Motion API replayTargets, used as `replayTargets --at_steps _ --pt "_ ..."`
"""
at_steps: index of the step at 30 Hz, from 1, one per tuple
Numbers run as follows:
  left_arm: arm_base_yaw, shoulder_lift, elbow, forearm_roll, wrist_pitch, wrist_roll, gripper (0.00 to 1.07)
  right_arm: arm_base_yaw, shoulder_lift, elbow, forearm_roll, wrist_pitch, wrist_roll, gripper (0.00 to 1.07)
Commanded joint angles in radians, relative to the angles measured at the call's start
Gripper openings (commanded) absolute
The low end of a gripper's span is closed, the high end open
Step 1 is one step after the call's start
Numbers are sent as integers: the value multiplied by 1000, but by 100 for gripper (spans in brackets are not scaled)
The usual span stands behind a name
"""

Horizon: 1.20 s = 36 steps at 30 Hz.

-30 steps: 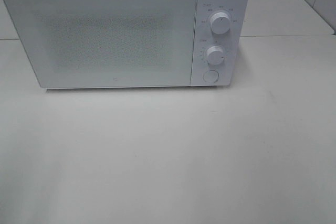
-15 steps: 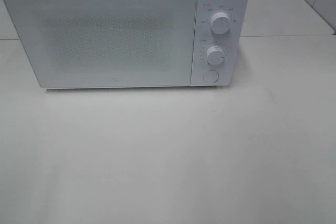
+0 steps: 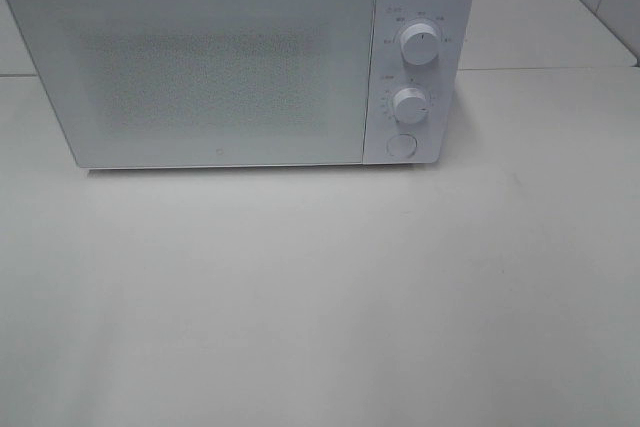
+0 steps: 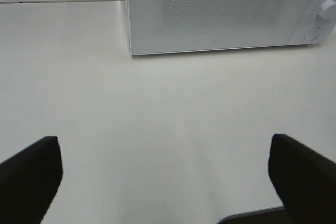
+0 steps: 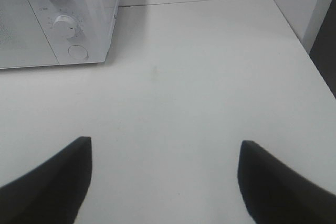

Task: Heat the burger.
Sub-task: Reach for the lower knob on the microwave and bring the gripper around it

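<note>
White tabletop [image 3: 320, 297], soft even light

Microwave [image 3: 220, 67] blocks the rear; table [image 3: 320, 297] ahead lies open.

We see a white table [image 3: 320, 297] with one thing on it: a white microwave [image 3: 210, 67], standing upright with its door shut. It sits ahead of both grippers, well apart from them. Its door faces the left gripper [image 4: 164, 148]. Its control panel, with two dials and a round button below them, is the part nearest ahead of the right gripper [image 5: 165, 145]. Plain white tabletop shows between each gripper's fingers. A thin seam crosses the tabletop farther off than the microwave's front and meets its sides. To one side of the right gripper the tabletop ends at a rounded corner.
</note>
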Motion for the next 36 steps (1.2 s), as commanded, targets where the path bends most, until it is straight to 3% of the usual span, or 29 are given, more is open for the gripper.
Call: replayTargets --at_steps 1,13,36 --pt "4 -25 3 2 -9 1 100 -7 -23 2 -2 -7 -3 74" --pt "4 -25 3 3 -9 1 100 -7 -5 -31 -2 -54 -2 74" --pt "4 -25 3 4 -9 1 100 -5 255 -34 -2 -436 1 74"
